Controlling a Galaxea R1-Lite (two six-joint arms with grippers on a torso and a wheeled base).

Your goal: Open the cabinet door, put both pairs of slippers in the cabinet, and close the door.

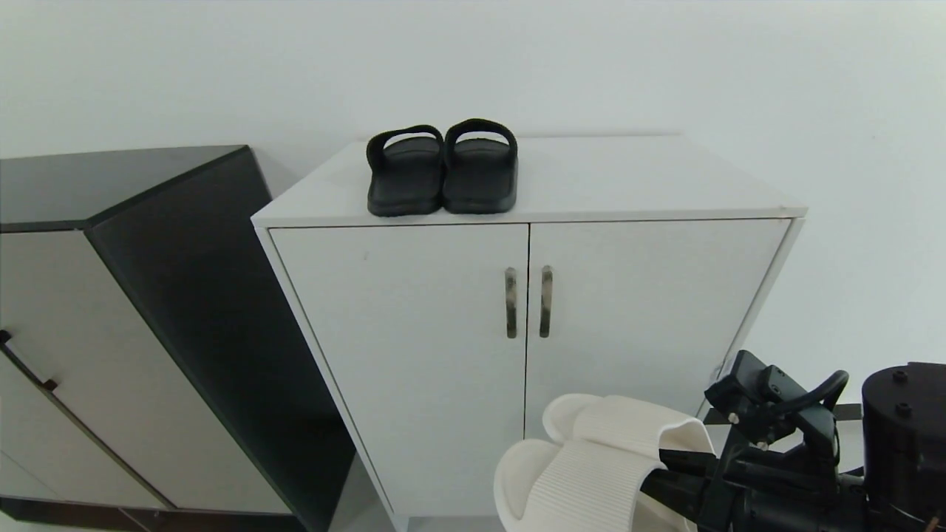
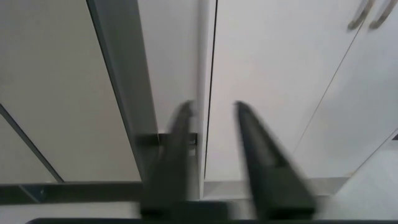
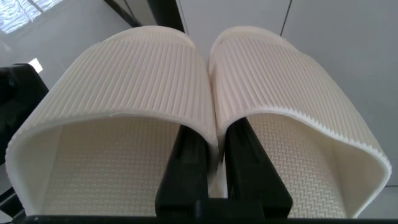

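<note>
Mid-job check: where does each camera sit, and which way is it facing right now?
Head view: on the head, looking forward and down at the closed white two-door cabinet with black rubber slippers on top; right hand low right.
Left wrist view: on the left arm, facing the cabinet's lower front; open left hand in front.
Right wrist view: on the right arm, looking along the right hand into the cream ribbed slippers it grips.
Shared: head and right wrist views both show the cream slippers.

The right tool (image 1: 663,473) sits low at the near right, arm reaching leftward, fingers pinched on the white slippers (image 1: 591,458). The left tool (image 2: 212,112) has its fingers parted.
</note>
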